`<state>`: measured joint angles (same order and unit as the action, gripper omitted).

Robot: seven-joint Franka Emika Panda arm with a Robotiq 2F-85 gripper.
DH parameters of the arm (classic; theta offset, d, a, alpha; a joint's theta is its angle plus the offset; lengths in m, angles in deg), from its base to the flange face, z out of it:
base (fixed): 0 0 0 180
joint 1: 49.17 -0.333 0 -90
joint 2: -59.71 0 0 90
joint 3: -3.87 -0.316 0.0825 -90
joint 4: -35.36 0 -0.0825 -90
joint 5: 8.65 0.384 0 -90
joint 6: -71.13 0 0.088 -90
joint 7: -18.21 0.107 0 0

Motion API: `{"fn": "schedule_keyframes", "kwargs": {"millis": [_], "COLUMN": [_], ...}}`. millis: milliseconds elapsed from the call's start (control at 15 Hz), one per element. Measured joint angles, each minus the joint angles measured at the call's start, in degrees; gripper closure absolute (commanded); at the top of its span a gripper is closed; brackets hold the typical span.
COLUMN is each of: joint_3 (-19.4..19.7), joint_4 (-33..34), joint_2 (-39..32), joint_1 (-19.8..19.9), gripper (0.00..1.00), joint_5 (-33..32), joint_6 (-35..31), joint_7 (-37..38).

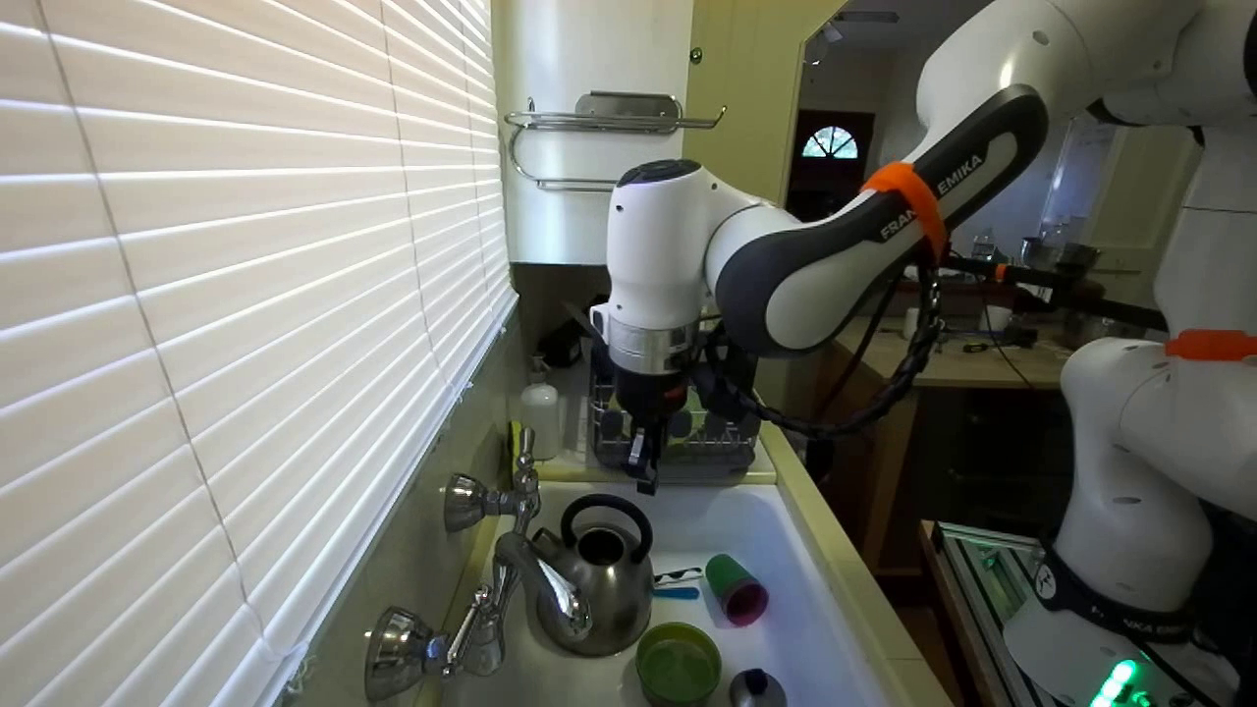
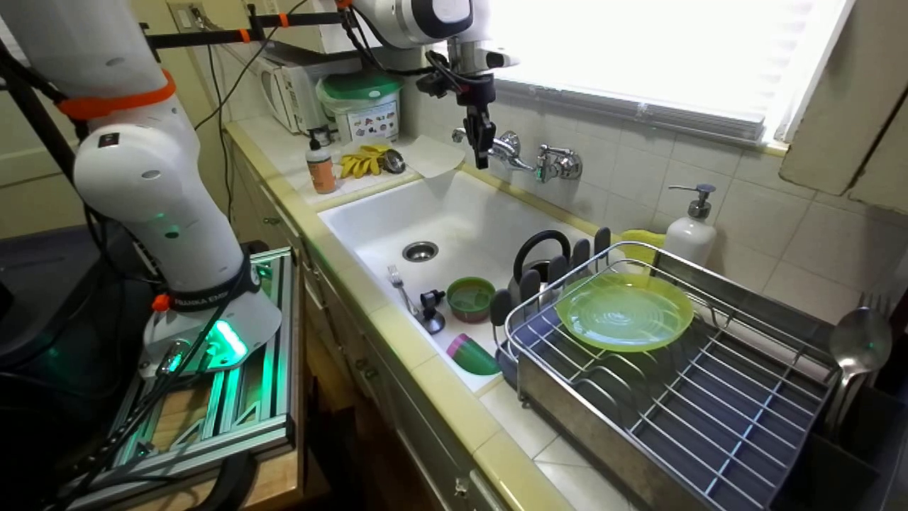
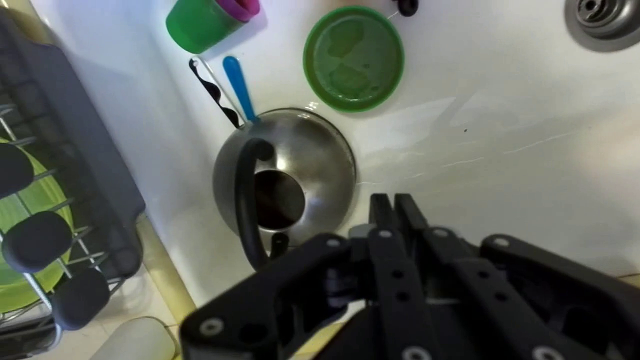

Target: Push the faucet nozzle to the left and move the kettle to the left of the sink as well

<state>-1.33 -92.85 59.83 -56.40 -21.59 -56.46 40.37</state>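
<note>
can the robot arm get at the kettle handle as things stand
Probably yes: the gripper hangs higher than the kettle handle, and in the wrist view nothing else lies over that handle. The jaws look shut, so they'd likely need to open first.

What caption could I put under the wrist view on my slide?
Lidless kettle, green bowl and tipped green cup in the white sink, seen past the closed gripper.

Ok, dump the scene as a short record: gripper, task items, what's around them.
gripper: shut, holding nothing, above the sink
kettle: upright in the sink, top open
faucet nozzle: overlaps the kettle in an exterior view
green bowl: beside kettle
green cup: on its side, magenta at its mouth
fork: in sink
dish rack: beside sink, holding green plate
</note>
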Motion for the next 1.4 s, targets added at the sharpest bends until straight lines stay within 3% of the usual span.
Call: {"fn": "schedule_keyframes", "kwargs": {"millis": [533, 867, 1400], "joint_3": [3.27, 4.14, 4.86], "joint_4": [-3.15, -3.42, -3.70], "joint_2": [0.27, 1.04, 1.19], "joint_1": [4.44, 5.50, 6.39], "gripper": [0.02, 0.00, 0.00], "joint_5": [-2.18, -1.04, 0.21], "joint_6": [-6.15, -6.15, -5.76], "joint_7": [-14.88, -23.15, -23.49]}}
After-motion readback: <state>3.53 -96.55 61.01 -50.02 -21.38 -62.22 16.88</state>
